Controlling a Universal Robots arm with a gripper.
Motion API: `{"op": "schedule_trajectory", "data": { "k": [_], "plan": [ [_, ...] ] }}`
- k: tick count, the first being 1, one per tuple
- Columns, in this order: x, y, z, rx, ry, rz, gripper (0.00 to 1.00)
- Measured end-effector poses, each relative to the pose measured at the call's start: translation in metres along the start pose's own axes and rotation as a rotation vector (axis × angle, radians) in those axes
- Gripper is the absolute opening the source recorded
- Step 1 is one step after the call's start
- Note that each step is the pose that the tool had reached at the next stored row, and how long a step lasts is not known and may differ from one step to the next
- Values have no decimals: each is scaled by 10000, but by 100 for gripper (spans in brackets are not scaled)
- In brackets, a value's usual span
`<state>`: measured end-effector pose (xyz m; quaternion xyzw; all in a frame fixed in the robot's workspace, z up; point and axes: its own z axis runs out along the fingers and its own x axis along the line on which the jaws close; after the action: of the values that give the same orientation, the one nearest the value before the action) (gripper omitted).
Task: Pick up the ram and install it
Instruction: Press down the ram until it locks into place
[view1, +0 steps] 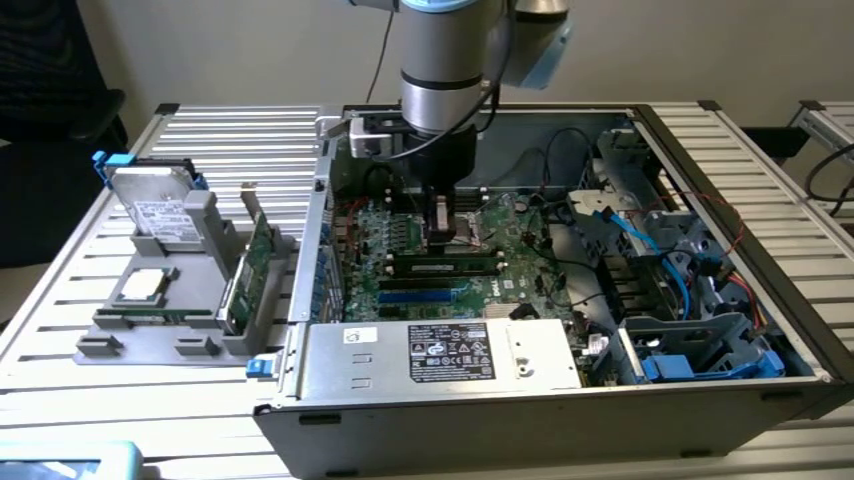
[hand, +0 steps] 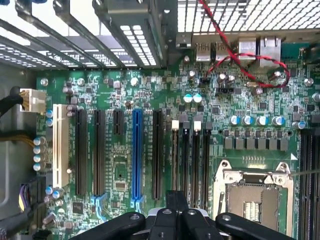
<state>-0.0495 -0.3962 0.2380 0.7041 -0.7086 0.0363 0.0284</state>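
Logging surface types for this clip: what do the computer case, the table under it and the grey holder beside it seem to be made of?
Computer case: looks like sheet metal, dull grey, with thin folded edges and perforated panels. Table: probably aluminium, pale silvery slats with grooves between them. Grey holder: seems matte plastic, uniform grey and blocky, possibly printed; the look leaves that open.

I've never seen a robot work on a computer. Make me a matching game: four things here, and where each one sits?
Things:
1. hard drive
2. gripper
3. blue cables
4. labelled metal box

Places:
A. low over the motherboard, inside the case
B. along the case's near edge
C. propped in the grey stand outside the case, at the exterior view's left
D. inside the case, at the exterior view's right

Pairs: 1-C, 2-A, 3-D, 4-B
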Motion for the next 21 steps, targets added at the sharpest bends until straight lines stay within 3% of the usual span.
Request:
{"op": "schedule_trajectory", "data": {
  "k": [5,21],
  "plan": [
    [0,116,2,-13,-7,40,11],
    [-8,190,50,-19,-3,43,11]
  ]
}}
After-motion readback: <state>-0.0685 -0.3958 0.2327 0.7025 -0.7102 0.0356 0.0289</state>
